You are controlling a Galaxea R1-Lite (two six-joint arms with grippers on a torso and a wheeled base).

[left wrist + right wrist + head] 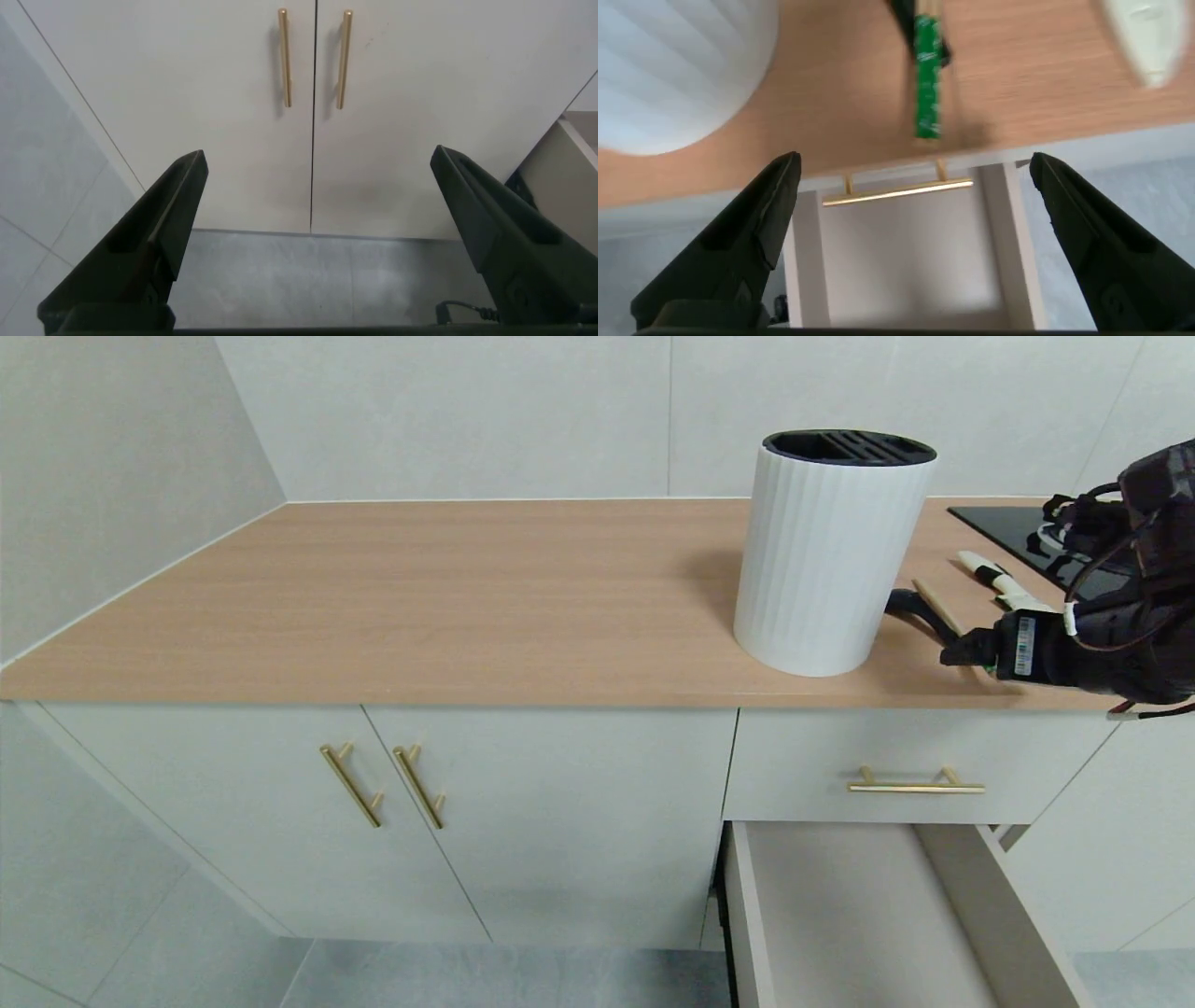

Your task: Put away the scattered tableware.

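Head view: every piece of tableware I can see lies loose on the countertop [467, 597], all on the right side of the white ribbed knife block [826, 560]. A black handle [904, 602] is right at the block's foot, a wooden chopstick [934, 605] is just beyond it, and a white-handled utensil [994, 581] is farther right. From this I judge that all the stowing is yet to be done. Below the block and to its right, a drawer [840, 896] is pulled open. The right gripper [962, 649] sits low, just right of the block's foot at the counter's front edge. Its tip is near the chopstick's near end, but I cannot tell whether it touches.

Left wrist view: the left gripper [320, 157] has its fingers spread wide and holds nothing. It faces the cabinet doors [234, 140], which are below and left of the block, well apart from the tableware.

Right wrist view: the right gripper [915, 166] is also spread wide and holds nothing. Beyond its fingers the chopstick [926, 79], green-patterned at this end, lies on the counter beside the block [673, 75]. The chopstick is in line with the gap between the fingers, not inside it. The white-handled utensil [1148, 37] lies on the far side of the chopstick from the block.
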